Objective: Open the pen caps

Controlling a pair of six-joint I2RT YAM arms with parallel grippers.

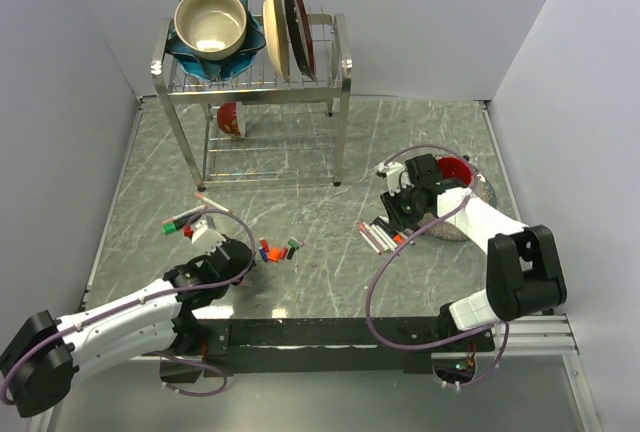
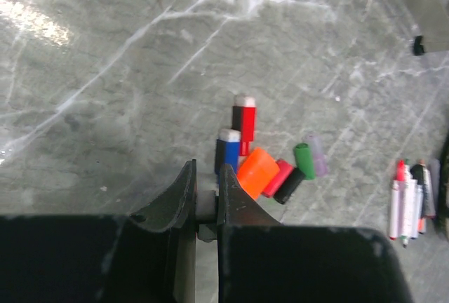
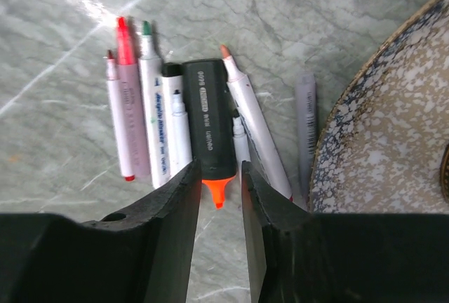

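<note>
**Right arm sets a bared highlighter down; left arm hovers by the caps.**

The right gripper [image 3: 221, 184] has its jaws apart around the orange nib of the black highlighter [image 3: 207, 124]. It lies flat at 12 o'clock among the uncapped pens [image 3: 158, 120], likely to keep finished ones together, with the plate [image 3: 386, 142] at 3 o'clock. The left gripper [image 2: 205, 194] has its jaws drawn almost together, a small pen cap pinched between them. The loose pen caps [image 2: 258, 170] cluster at 2 o'clock on the table [image 2: 105, 71], well apart from the pens.
</note>
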